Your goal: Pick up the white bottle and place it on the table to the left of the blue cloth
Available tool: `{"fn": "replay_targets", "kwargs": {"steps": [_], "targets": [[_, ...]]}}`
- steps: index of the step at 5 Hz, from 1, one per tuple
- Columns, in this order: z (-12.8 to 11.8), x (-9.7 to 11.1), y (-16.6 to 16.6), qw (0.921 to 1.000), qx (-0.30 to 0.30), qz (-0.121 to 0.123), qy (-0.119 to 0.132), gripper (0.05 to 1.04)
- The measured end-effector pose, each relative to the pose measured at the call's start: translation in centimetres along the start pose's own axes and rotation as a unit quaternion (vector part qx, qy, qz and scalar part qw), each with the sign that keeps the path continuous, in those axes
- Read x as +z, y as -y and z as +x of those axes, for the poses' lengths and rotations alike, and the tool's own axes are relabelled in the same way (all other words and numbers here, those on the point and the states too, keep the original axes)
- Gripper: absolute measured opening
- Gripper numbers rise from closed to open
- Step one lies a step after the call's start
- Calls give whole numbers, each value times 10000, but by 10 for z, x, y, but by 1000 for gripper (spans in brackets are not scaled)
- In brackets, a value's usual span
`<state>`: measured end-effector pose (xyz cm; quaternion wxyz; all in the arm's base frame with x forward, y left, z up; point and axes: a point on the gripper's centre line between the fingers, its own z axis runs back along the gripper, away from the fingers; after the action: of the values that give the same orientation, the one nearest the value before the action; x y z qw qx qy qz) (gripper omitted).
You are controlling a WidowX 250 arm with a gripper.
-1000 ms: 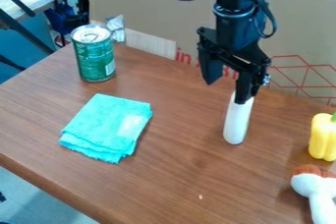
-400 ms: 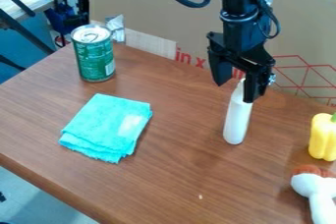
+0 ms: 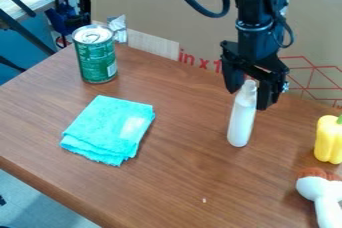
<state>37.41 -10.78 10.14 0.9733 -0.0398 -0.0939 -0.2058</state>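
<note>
Because its base bears on the wooden tabletop (image 3: 180, 182), the white bottle (image 3: 241, 122) stands unclamped, neck beside the black gripper (image 3: 248, 100), whose 2 fingers are apart.

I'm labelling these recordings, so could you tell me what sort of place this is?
Probably a robotics lab or workshop: a robot gripper hangs over a wooden table, with blue clamps behind.

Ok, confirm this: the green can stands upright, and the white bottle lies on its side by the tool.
Not quite: the camera view shows the white bottle upright by the tool, not on its side. The green can does stand upright.
</note>
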Motion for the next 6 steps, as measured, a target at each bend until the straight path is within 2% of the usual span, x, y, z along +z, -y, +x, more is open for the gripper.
{"fn": "replay_targets", "kwargs": {"steps": [1,2,3,4,5,6], "targets": [[4,-5,3,10000,55,-29,-37,962],[8,-14,6,9998,98,-20,-161,690],[7,-15,5,9998,180,-16,-129,624],[0,-13,5,9996,138,-61,-227,624],[-13,11,6,9991,-152,-310,-242,624],[-38,47,7,9967,-359,-545,-483,624]]}}
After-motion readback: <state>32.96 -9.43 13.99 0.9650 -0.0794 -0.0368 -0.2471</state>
